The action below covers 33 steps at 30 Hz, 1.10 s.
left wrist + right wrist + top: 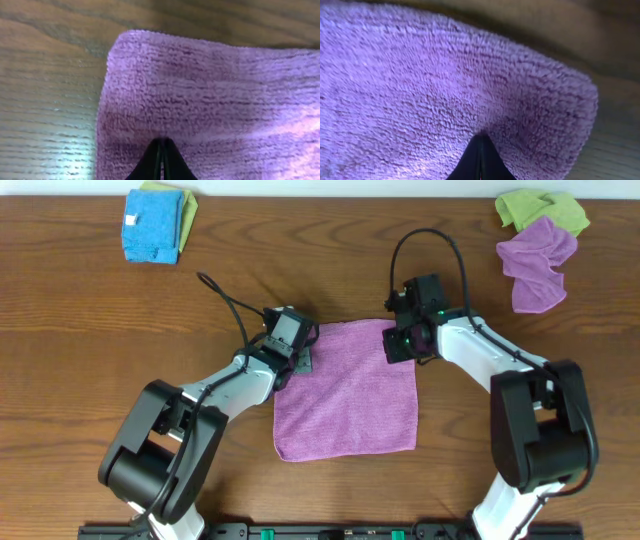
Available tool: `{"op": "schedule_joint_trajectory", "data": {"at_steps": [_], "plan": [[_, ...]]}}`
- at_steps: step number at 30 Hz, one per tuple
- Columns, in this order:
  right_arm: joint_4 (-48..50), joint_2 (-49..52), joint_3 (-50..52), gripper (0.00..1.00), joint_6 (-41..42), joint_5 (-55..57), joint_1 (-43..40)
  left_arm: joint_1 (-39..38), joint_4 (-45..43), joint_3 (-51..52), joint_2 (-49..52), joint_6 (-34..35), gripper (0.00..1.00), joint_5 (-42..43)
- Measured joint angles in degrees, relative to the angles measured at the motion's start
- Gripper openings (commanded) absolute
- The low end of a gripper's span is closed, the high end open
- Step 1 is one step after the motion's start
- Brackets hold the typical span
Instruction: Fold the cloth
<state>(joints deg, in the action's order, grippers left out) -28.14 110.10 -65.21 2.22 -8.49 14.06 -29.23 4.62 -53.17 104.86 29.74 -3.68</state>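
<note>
A purple cloth (pixel 345 395) lies spread flat in the middle of the wooden table, roughly square. My left gripper (pixel 300 358) is at its far left corner, and my right gripper (pixel 398 345) is at its far right corner. In the left wrist view the fingers (pixel 162 142) are pressed together on the cloth (pixel 210 90), with the corner just beyond the tips. In the right wrist view the fingers (pixel 481 137) are also pressed together on the cloth (pixel 420 85), whose corner curves down at the right.
A folded blue cloth (pixel 152 225) lies on a green one at the far left. A crumpled green cloth (pixel 540 208) and a crumpled purple cloth (pixel 538 260) lie at the far right. Bare wood (pixel 100 330) surrounds the spread cloth.
</note>
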Motion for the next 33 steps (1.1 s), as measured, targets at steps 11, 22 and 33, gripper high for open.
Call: {"op": "schedule_joint_trajectory", "data": {"at_steps": [11, 22, 33], "plan": [[-10.40, 0.13, -1.60, 0.01, 0.66, -0.24, 1.14, 0.00, 9.60, -2.27, -0.35, 0.00, 0.06, 0.85], [-12.79, 0.02, -1.84, 0.01, 1.25, -0.50, 1.66, 0.17, 13.99, -2.82, -1.05, 0.00, 0.06, 2.82], [-10.58, -5.86, -1.31, 0.01, 1.27, 1.55, 1.95, 1.79, 11.67, -2.80, -6.51, -0.02, 0.06, 2.62]]}}
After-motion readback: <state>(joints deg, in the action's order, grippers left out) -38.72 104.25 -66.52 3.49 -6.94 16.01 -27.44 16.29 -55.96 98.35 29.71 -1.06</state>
